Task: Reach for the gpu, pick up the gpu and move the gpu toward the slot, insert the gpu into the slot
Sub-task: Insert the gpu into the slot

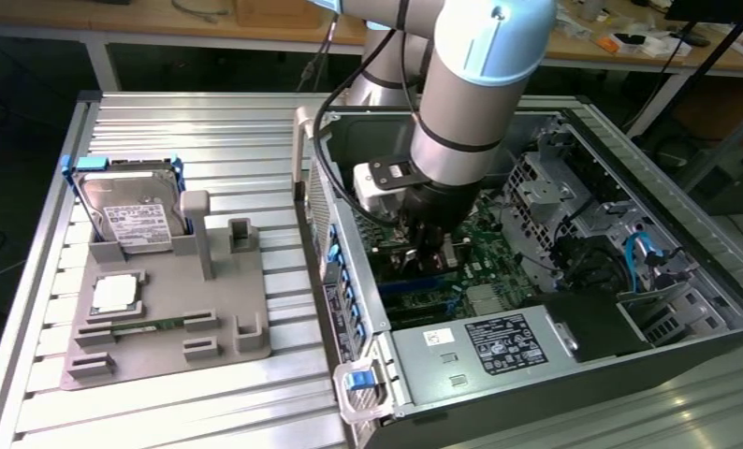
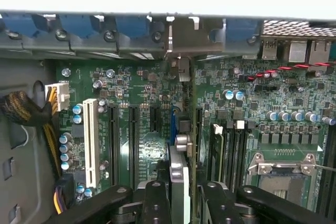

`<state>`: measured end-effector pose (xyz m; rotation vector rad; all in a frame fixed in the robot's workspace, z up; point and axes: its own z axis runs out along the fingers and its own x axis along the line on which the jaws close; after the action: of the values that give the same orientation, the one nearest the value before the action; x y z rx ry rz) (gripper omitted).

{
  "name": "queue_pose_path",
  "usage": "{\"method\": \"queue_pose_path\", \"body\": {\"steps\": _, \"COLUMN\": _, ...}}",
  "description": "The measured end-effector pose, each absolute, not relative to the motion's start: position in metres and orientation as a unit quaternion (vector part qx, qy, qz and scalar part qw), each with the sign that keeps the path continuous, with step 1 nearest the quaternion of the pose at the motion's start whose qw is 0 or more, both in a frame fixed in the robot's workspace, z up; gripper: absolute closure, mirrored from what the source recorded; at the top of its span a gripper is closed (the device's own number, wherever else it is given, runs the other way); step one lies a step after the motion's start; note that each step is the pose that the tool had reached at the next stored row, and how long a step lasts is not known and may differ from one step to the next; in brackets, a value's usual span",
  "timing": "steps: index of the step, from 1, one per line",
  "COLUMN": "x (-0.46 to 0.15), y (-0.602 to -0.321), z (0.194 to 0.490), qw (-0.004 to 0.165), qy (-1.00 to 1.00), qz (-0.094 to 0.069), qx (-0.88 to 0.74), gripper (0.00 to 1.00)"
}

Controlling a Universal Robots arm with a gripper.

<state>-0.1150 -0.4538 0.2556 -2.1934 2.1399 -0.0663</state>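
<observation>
Broadly, to begin with the biggest: a ribbed metal table (image 1: 222,131), bearing an open computer case (image 1: 708,281) laid on its side. Reaching down into that case, the grey arm (image 1: 472,94), with the gripper (image 1: 428,251) low over the green motherboard (image 1: 478,245).

On the exterior view's left of the case, a grey fixture tray (image 1: 159,351) flat on the table. Propped upright at its far end, a silver hard drive (image 1: 128,213) with a white label; nearer, lying flat, a square processor chip (image 1: 114,294). At the near end of the case, a power supply (image 1: 497,344) with a black label.

From the wrist: the motherboard (image 2: 147,82) spread wide, and the gripper (image 2: 186,195) with its black fingers (image 2: 156,198) at either side of the gpu (image 2: 192,129). Jaws clamped on the gpu, seen edge-on as a thin green line standing upright over the board and running away toward the rear wall of the case (image 2: 79,30). Just beside that line, the slot (image 2: 172,121), a narrow blue strip partly hidden behind the card and gripper. Cannot tell whether the card's lower edge touches the slot.

To one side of the slot, three black connector strips (image 2: 114,140) and a white connector strip (image 2: 90,140); to the other, the memory strips (image 2: 231,150) and the silver processor socket (image 2: 283,169). Near the white strip, a yellow-and-black cable bundle (image 2: 21,109).
</observation>
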Motion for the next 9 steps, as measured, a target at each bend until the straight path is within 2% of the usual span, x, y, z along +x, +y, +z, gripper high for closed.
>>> {"method": "queue_pose_path", "body": {"steps": 9, "x": -0.104, "y": -0.454, "z": 0.261, "qw": 0.036, "qy": 0.698, "qz": -0.024, "qx": -0.715, "gripper": 0.72}}
